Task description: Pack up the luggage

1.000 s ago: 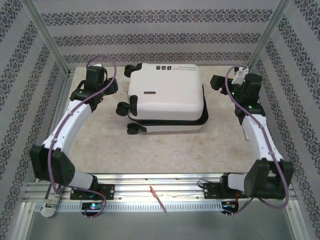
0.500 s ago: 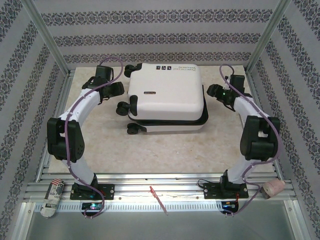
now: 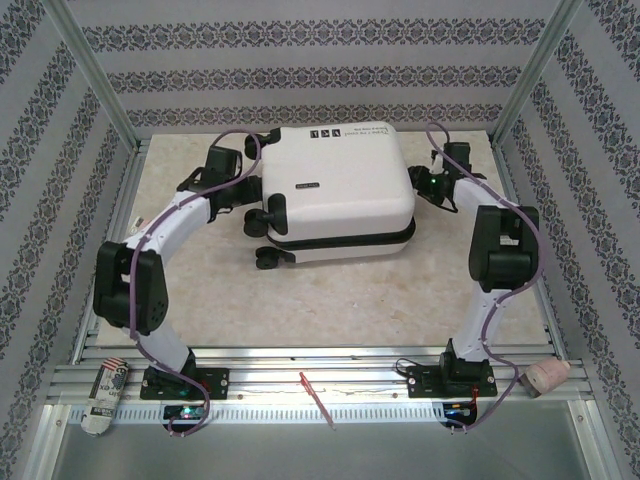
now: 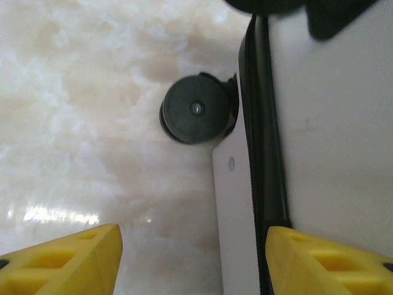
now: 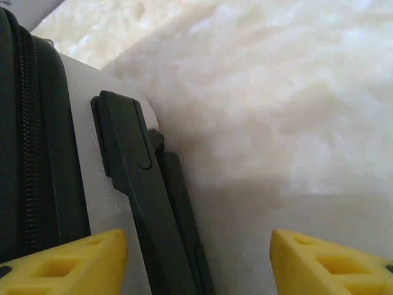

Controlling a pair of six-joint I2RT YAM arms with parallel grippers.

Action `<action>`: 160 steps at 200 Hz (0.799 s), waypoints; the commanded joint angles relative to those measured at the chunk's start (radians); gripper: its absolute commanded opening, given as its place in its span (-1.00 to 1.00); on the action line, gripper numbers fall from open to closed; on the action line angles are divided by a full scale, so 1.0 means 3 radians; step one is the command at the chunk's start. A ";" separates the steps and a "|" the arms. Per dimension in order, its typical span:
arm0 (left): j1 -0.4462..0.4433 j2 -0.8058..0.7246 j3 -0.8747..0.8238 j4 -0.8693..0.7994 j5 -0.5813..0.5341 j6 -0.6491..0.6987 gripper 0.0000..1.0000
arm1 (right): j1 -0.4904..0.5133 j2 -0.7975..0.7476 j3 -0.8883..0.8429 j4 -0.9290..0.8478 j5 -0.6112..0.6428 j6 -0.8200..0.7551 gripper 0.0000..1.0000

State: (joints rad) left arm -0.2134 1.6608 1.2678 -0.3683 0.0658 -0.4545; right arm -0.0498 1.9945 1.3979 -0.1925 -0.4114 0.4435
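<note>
The top external camera sits high above and behind the arm bases, looking down over the whole table (image 3: 330,300) to its far edge. The left wrist camera looks past the left gripper (image 4: 193,261), very close, at the suitcase (image 4: 331,123) by a wheel (image 4: 195,112). The right wrist camera looks past the right gripper (image 5: 199,261) at its handle (image 5: 132,196). All three share suitcase and table.

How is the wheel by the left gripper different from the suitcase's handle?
The wheel is round; the handle is a straight bar. The wheel sits at the suitcase's left end by the left gripper; the handle at its right end by the right gripper. Both are black.
</note>
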 commanded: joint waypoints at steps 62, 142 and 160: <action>-0.1095 -0.0881 -0.1150 0.1156 -0.0290 -0.1014 0.24 | 0.0948 0.0989 0.1704 -0.0434 -0.0905 -0.0046 0.24; -0.1581 -0.1400 -0.1421 0.0960 -0.1237 -0.1001 0.38 | 0.0264 0.1091 0.2584 -0.0933 -0.0870 -0.0130 0.27; -0.1528 -0.1618 -0.1306 0.0725 -0.1463 -0.0742 0.44 | 0.0131 0.0927 0.2414 -0.0905 -0.0784 -0.0183 0.32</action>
State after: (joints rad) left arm -0.6643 1.2846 0.8310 -0.1879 -0.3008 -0.7818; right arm -0.0044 2.3943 2.1342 -0.4156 -0.4953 0.4221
